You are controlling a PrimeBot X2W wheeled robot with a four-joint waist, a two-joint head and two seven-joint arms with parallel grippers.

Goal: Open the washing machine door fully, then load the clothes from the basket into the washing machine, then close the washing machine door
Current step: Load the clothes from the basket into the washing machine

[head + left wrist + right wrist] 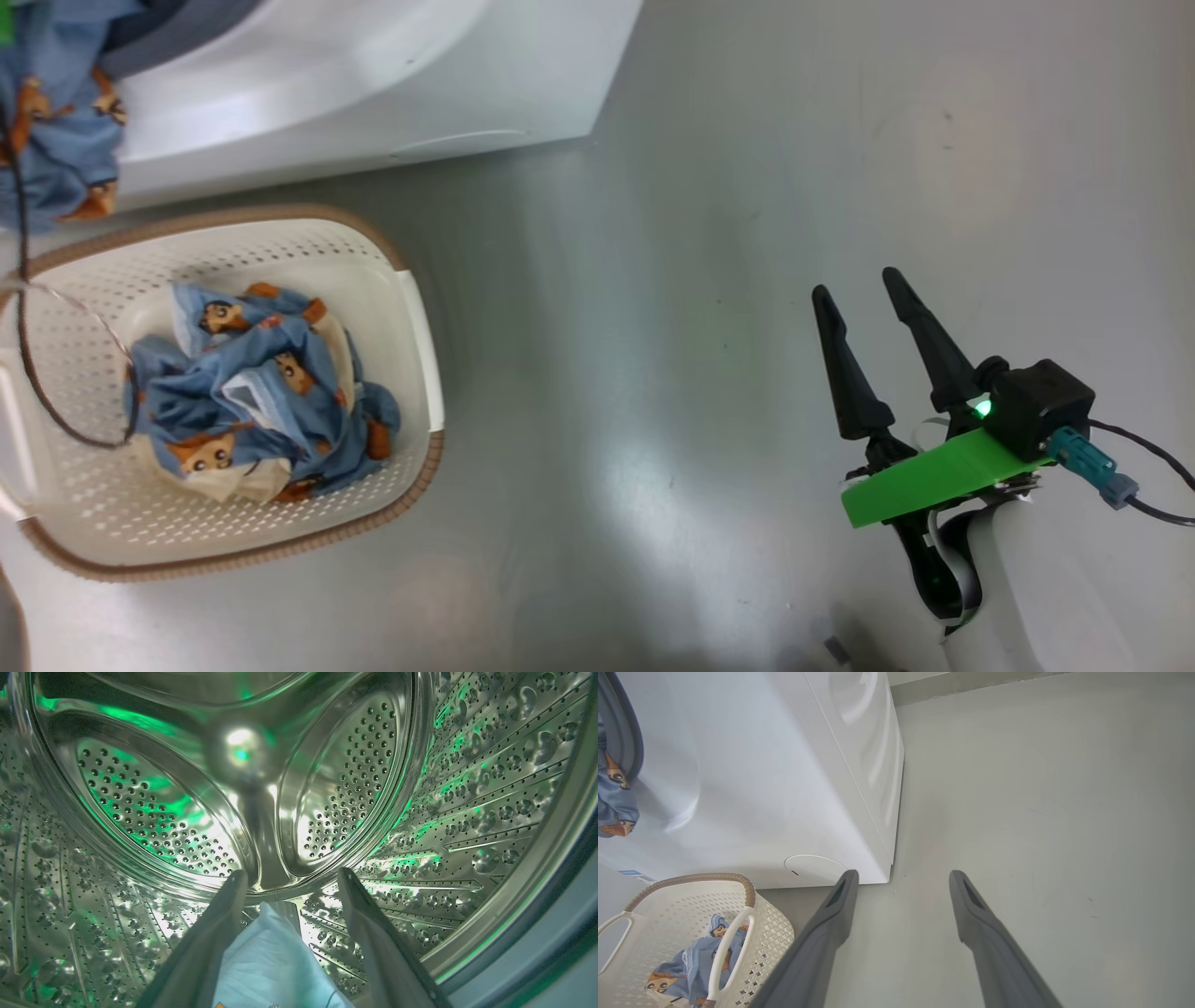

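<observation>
loading is part done. judge the door open, since the left gripper sits inside the washer drum, fingers spread wide, pale cloth lying loose between them. a garment hangs at the washer mouth. more clothes wait in the basket, just in front of the washer. right gripper: wide, empty, over floor right of the washer. watch the cable draped over the basket. closing the door remains.

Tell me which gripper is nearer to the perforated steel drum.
Left. The left gripper is inside the perforated steel drum, jaws open; the right gripper is outside, above the grey floor.
</observation>
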